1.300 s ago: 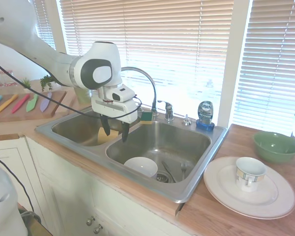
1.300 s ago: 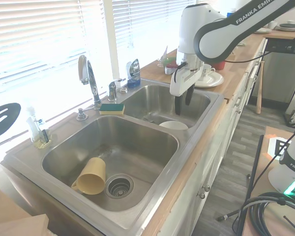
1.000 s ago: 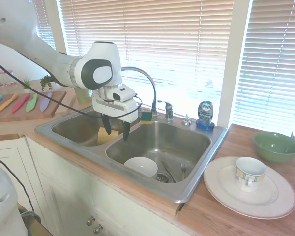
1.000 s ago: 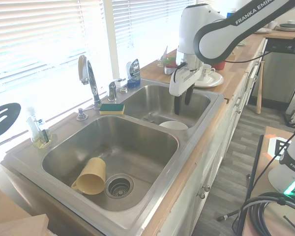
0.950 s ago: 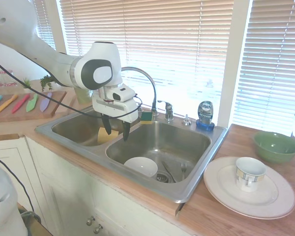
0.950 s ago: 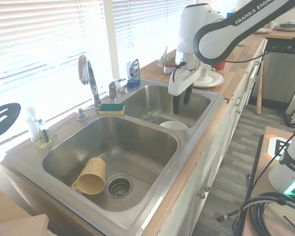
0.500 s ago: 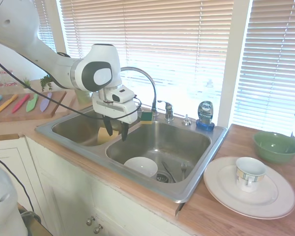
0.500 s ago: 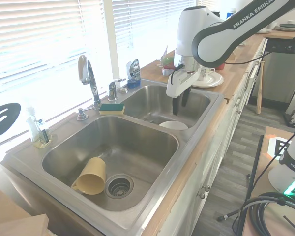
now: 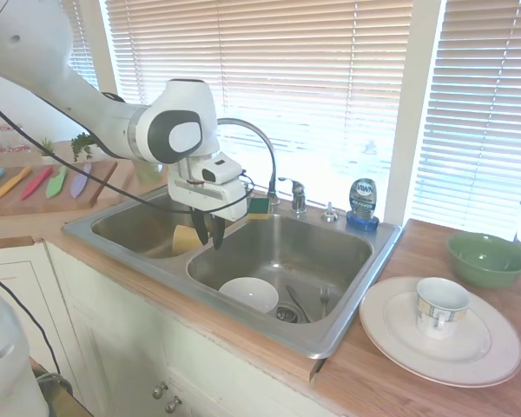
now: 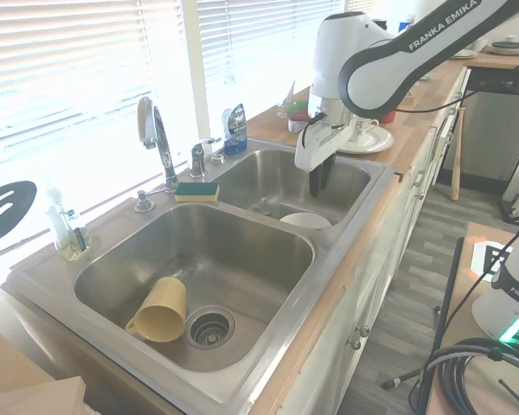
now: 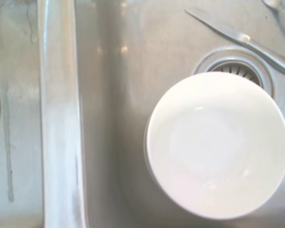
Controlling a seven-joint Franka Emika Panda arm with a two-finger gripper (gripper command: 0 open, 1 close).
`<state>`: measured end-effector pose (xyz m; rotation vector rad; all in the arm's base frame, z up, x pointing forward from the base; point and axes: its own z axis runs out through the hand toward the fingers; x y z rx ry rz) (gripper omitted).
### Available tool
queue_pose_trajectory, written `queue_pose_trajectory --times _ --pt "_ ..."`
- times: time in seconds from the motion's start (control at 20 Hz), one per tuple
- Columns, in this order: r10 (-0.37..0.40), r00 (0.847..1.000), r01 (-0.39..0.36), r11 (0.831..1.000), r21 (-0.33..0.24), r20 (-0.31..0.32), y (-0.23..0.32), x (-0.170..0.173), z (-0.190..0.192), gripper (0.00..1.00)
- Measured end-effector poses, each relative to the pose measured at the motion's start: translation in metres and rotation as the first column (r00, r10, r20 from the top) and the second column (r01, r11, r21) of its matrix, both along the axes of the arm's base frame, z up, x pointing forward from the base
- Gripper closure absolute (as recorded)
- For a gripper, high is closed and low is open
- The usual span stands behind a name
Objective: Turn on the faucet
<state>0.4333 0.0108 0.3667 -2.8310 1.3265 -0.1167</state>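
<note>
The claw (image 9: 206, 234) was seen nearly closed and empty, hung over the sink (image 9: 347, 326) near the divider, above a white bowl (image 11: 217, 145). The faucet (image 9: 259, 152) was found at the back rim, well apart from the claw.

faucet (image 9: 259, 149): we see shiny chrome
sink (image 9: 347, 313): we see dull grey steel
bowl in the sink (image 9: 249, 294): we see plain white
sponge (image 10: 196, 190): we see yellow with a green top
cup (image 10: 159, 310): we see pale yellow
soap bottle (image 9: 362, 199): we see dark blue with a printed label
bowl on the surface (image 9: 487, 258): we see green
plate (image 9: 391, 330): we see white
mug (image 9: 439, 305): we see white with a dark patterned band
surface (image 9: 391, 382): we see brown wood grain
arm (image 9: 87, 104): we see white with black fingers (image 9: 206, 230)
</note>
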Motion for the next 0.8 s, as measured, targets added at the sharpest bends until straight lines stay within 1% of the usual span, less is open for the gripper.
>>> queue_pose_trajectory --times 0.15,0.3,0.55,0.8 --pt "-0.003 1.000 0.003 1.000 0.003 0.004 -0.002 0.013 0.000 1.00" --pt "-0.002 1.000 0.002 1.000 -0.001 0.014 -0.005 0.039 0.004 1.00" --pt "-0.022 1.000 0.021 1.000 0.006 0.023 -0.016 0.097 -0.002 1.00" --pt "-0.013 0.999 0.012 1.000 0.011 0.037 -0.009 0.161 -0.002 1.00"
